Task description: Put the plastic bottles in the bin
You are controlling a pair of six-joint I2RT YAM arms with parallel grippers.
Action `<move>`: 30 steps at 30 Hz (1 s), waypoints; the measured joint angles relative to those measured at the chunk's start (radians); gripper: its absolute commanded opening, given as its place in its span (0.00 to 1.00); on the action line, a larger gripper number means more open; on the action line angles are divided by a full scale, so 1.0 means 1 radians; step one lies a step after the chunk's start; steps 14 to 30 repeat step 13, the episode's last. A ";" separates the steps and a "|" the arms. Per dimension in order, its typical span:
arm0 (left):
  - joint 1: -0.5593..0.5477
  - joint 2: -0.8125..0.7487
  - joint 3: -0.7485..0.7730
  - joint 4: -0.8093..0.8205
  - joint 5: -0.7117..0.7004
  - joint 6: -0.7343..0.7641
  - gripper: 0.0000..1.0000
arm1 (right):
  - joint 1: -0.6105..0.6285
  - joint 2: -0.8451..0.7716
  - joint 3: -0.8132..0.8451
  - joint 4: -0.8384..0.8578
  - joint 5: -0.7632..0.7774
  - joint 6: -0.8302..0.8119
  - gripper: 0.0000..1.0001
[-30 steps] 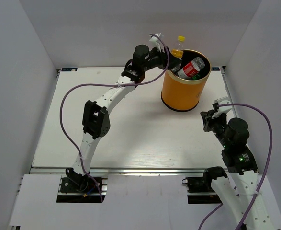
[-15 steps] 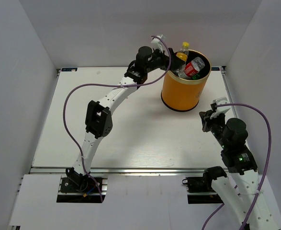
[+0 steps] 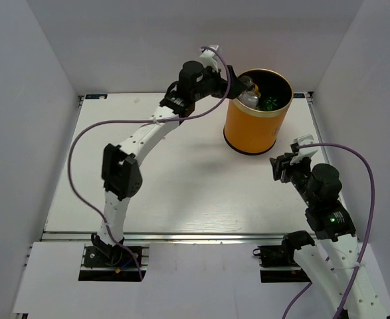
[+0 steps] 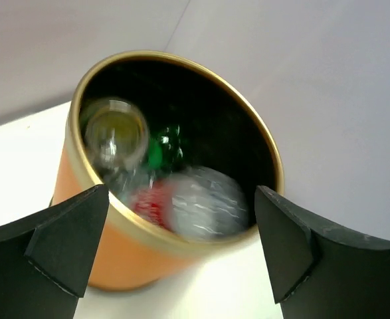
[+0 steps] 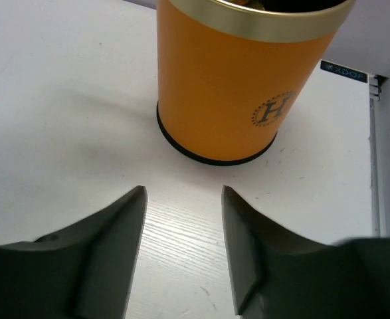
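Apparently finished: bottles (image 4: 198,206) are gathered in the bin (image 3: 251,126), upper right; left gripper (image 4: 180,196) wide, right gripper (image 5: 183,194) part-open, both empty.

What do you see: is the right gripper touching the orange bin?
Apart. In the right wrist view, a strip of white table lies between the right gripper and the base of the bin.
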 measured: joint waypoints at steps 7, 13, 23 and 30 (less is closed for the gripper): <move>-0.027 -0.590 -0.555 -0.057 -0.059 0.176 1.00 | 0.005 0.011 -0.024 0.003 -0.039 -0.009 0.89; -0.047 -1.061 -1.014 -0.061 -0.086 0.305 1.00 | 0.006 -0.017 -0.039 0.010 -0.069 0.012 0.91; -0.047 -1.061 -1.014 -0.061 -0.086 0.305 1.00 | 0.006 -0.017 -0.039 0.010 -0.069 0.012 0.91; -0.047 -1.061 -1.014 -0.061 -0.086 0.305 1.00 | 0.006 -0.017 -0.039 0.010 -0.069 0.012 0.91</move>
